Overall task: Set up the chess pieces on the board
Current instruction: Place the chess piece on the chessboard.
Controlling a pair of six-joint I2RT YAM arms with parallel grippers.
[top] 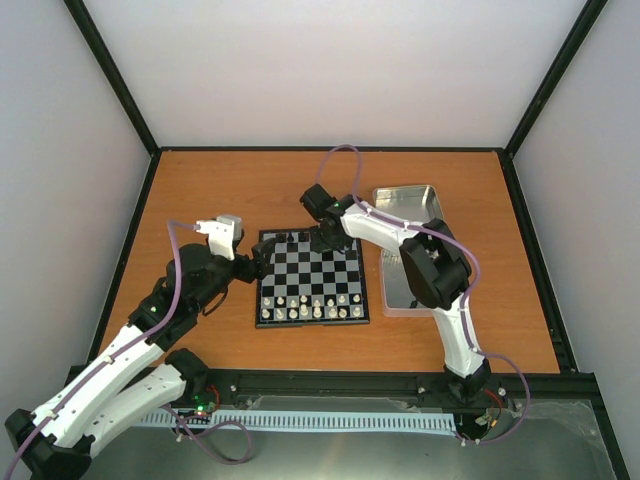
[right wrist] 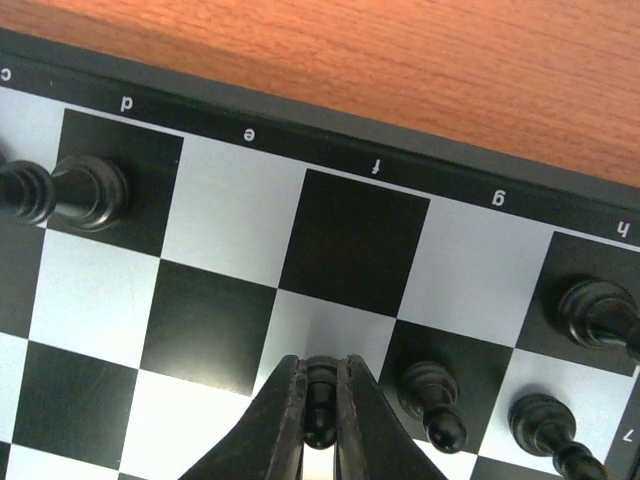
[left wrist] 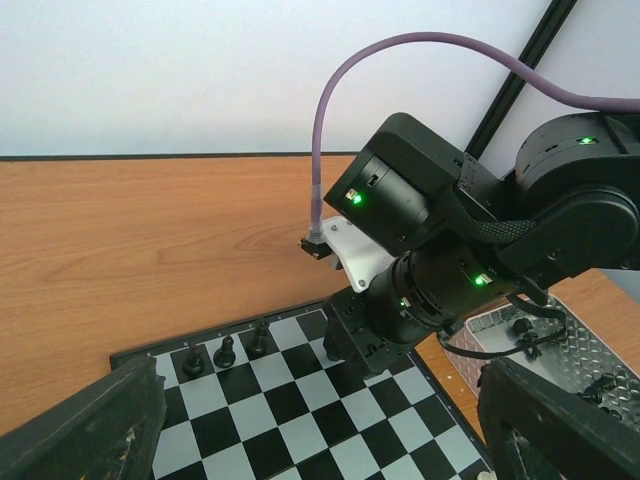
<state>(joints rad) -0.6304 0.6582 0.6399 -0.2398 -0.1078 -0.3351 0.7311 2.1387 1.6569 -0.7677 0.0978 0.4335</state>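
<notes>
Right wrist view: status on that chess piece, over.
Right gripper shut on black piece, down at the board. Left gripper open at board's left edge. Neighbouring pawn close beside it.

My right gripper (right wrist: pixel 320 372) pinches the black piece (right wrist: pixel 320 395); it shows between the fingertips from base to head. H-file piece (right wrist: pixel 598 312) is cut by the right frame edge. From above, my right arm (top: pixel 440 272) hides the board's (top: pixel 305 272) far right corner and much of the tin (top: pixel 405 200). Left fingers (left wrist: pixel 80 430) are blurred and cropped. Dark pieces (left wrist: pixel 522 333) in the tin: kind too small to tell.
</notes>
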